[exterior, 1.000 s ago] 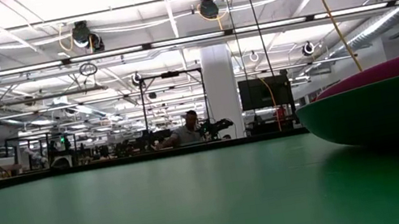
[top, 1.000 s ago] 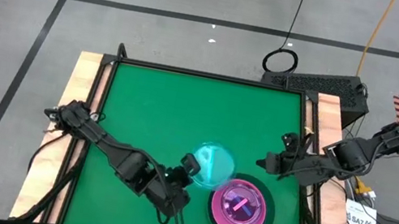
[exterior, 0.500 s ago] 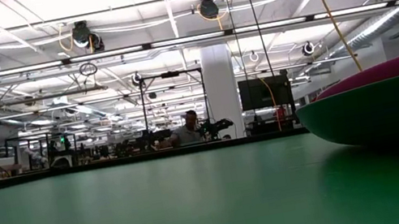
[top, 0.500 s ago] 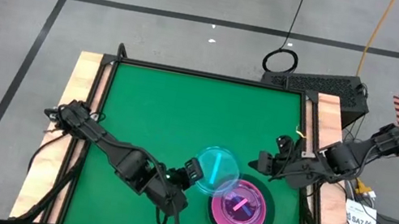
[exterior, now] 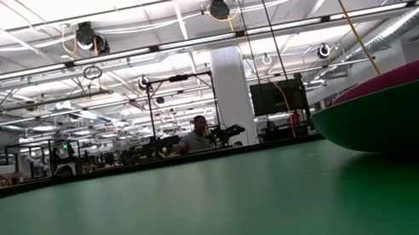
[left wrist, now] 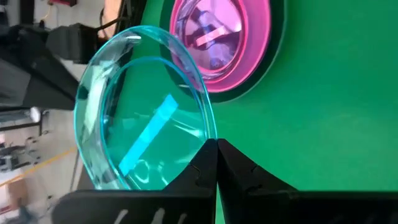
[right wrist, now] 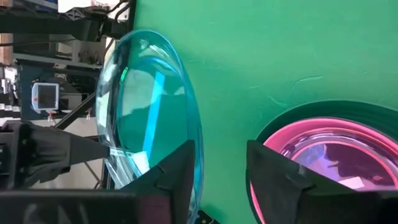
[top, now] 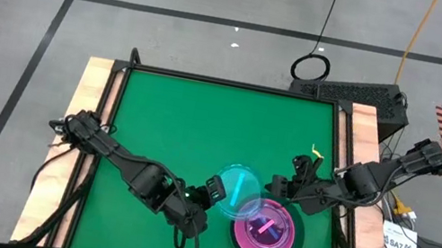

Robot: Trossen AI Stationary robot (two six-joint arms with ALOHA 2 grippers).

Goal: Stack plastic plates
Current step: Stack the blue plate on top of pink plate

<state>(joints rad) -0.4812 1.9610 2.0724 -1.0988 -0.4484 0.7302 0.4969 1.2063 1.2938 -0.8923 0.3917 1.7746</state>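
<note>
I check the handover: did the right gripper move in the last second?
Yes. In the high view the right gripper has shifted away from the table's right edge, toward the cyan plate held by the left gripper.

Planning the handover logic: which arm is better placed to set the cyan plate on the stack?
Left. Its gripper already pinches the cyan plate beside the pink stack; the right gripper has open jaws.

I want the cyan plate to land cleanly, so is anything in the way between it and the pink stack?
Nothing lies between them. The left gripper holds the cyan plate by its rim, raised off the table and already overlapping the pink stack. The right gripper, open, reaches toward the plate's far rim close beside that path.
</note>
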